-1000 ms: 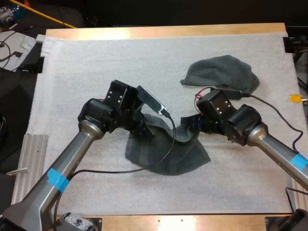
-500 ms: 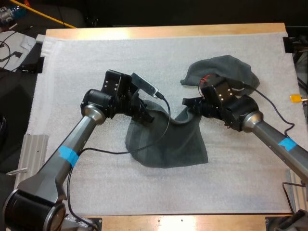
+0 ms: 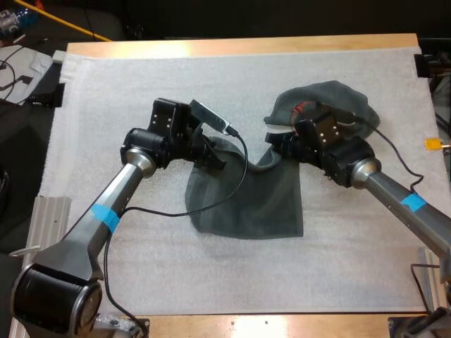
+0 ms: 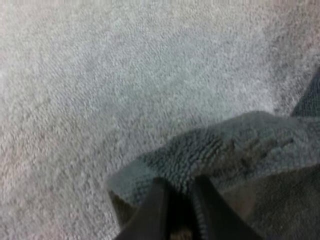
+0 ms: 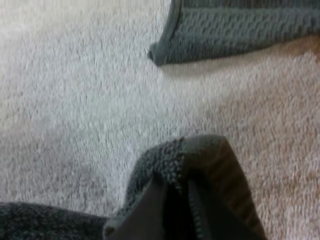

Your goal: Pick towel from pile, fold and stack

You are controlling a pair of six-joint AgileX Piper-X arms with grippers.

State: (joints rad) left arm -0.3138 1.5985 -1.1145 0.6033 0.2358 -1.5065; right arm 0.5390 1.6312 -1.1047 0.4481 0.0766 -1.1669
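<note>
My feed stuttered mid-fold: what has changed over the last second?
The left tool and right tool carried the corners of the towel toward the far edge of the mat; the right one ended beside the far towel. The towel trailed after and lies flatter. Nothing was let go: both stay shut on it. The far towel stayed put.

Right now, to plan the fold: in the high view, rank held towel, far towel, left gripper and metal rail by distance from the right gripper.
1. held towel: pinched in the right gripper.
2. far towel: just beyond it.
3. left gripper: to its left, on the held towel.
4. metal rail: at the table's left edge.
</note>
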